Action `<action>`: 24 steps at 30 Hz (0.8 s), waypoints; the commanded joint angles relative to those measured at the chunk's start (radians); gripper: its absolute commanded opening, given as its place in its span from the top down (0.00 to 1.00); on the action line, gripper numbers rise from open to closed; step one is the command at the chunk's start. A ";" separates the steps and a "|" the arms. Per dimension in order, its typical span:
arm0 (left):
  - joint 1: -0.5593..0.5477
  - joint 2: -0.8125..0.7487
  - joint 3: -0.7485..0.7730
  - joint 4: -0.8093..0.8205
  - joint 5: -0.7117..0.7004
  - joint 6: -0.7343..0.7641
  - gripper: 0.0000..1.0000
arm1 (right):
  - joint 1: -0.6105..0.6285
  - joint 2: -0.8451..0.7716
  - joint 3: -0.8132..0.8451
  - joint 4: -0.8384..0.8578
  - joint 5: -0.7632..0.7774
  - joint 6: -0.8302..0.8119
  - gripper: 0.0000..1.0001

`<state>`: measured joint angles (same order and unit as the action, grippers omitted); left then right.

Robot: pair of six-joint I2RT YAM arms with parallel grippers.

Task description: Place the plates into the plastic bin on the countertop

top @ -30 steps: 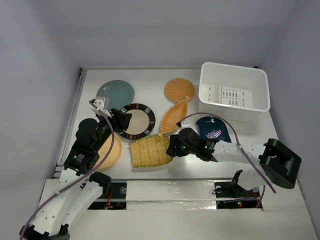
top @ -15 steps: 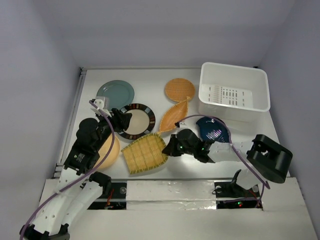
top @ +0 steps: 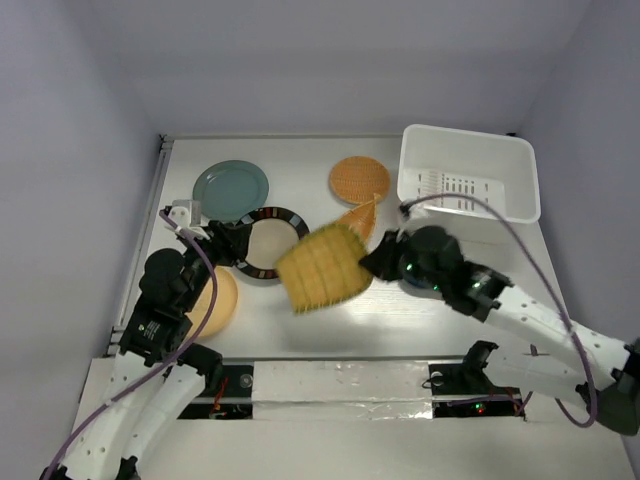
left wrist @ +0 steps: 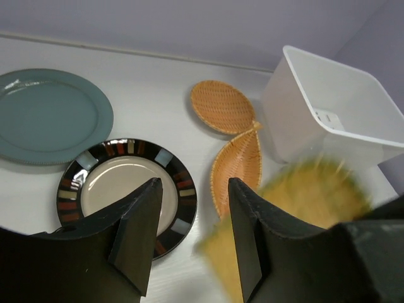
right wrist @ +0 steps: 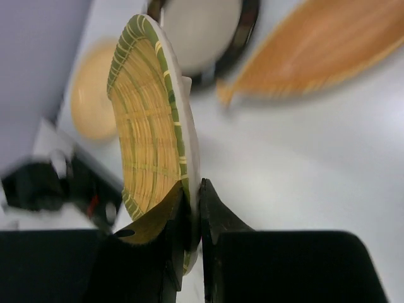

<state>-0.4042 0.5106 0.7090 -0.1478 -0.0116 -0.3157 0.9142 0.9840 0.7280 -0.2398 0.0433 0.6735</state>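
Observation:
My right gripper [top: 370, 262] is shut on the rim of the yellow squarish woven plate [top: 322, 266] and holds it tilted, off the countertop [top: 300, 320], left of the white plastic bin [top: 467, 185]. In the right wrist view the jaws [right wrist: 192, 208] pinch that plate [right wrist: 148, 132] on edge. My left gripper [top: 235, 240] is open and empty over the dark-rimmed cream plate [top: 268, 243], whose fingers [left wrist: 142, 227] frame it [left wrist: 113, 189]. The teal plate [top: 230, 188], orange round woven plate [top: 359, 180], leaf-shaped plate [top: 358, 215] and yellow round plate [top: 215, 300] lie on the table. The dark blue plate is hidden under my right arm.
The bin [left wrist: 328, 107] holds nothing and stands at the back right corner against the lilac wall [top: 580, 150]. The leaf-shaped plate [left wrist: 237, 165] lies between the held plate and the bin. A metal strip [top: 340, 375] borders the near edge.
My right gripper has lifted the yellow squarish woven plate off the table and carried it up and to the right, tilting it. My left arm has shifted slightly left.

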 commanded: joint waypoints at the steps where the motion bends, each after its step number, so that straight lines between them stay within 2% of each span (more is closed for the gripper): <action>1: 0.002 -0.040 0.006 0.036 -0.037 0.001 0.57 | -0.191 -0.087 0.193 -0.046 0.216 -0.109 1.00; 2: 0.002 -0.041 0.006 0.037 -0.030 0.000 0.57 | -0.255 -0.096 0.212 -0.026 0.219 -0.153 1.00; 3: 0.002 -0.043 0.004 0.037 -0.027 -0.002 0.56 | -0.379 -0.093 0.231 -0.012 0.228 -0.178 1.00; 5: 0.002 -0.046 0.006 0.033 -0.015 -0.003 0.56 | -0.502 -0.068 0.292 0.026 0.231 -0.216 1.00; 6: 0.002 -0.047 0.004 0.033 -0.011 -0.002 0.56 | -0.617 -0.030 0.310 0.042 0.207 -0.221 1.00; 10: 0.002 -0.073 0.003 0.033 -0.007 -0.003 0.56 | -0.841 0.085 0.379 0.099 0.146 -0.201 1.00; 13: -0.019 -0.087 0.003 0.031 -0.010 -0.002 0.56 | -0.964 0.160 0.419 0.091 0.121 -0.192 1.00; 18: -0.047 -0.099 0.003 0.031 -0.014 0.001 0.56 | -1.081 0.226 0.436 0.059 0.050 -0.198 1.00; 24: -0.067 -0.115 0.004 0.030 -0.021 0.001 0.56 | -1.081 0.413 0.516 -0.016 -0.083 -0.259 1.00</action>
<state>-0.4595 0.4122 0.7090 -0.1493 -0.0280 -0.3161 -0.1757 1.3590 1.1584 -0.3046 0.0834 0.4465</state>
